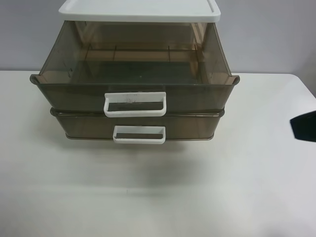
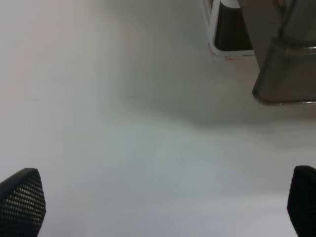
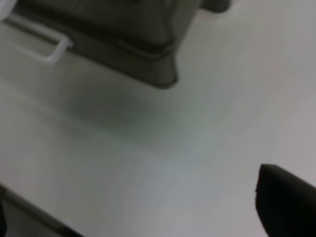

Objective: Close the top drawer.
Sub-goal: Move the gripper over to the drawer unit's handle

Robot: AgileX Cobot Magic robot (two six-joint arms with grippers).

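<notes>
Top drawer (image 1: 134,91) stands pulled far out from under the white lid (image 1: 138,12), toward the camera of the exterior high view, so its smoky brown front hangs forward over the lower drawer (image 1: 197,127). Its white loop handle (image 1: 134,112) is in the middle of the front and carries faint dark marks on the upper bar. Through the translucent walls its inside floor is visible. The lower drawer sits directly beneath, pushed further in, with its clean lower handle (image 1: 138,141) just below the upper one. All this rests on a white table (image 1: 148,197). At the right edge of the exterior high view a dark arm part (image 1: 303,126) shows, well apart from both drawers. In the left wrist view the left gripper (image 2: 163,207) has its fingers (image 2: 22,202) wide apart, one at each side of the picture, with only table between them. A brown corner (image 2: 286,74) is well ahead of it. The right wrist view is blurred. There the right gripper (image 3: 138,197) shows one dark finger (image 3: 286,202) at one edge and a dark shape in the opposite corner, so these fingers also stand wide and hold nothing. Ahead of it is a drawer corner (image 3: 158,64) with a white loop (image 3: 59,52), but I cannot tell which tier they belong to.
</notes>
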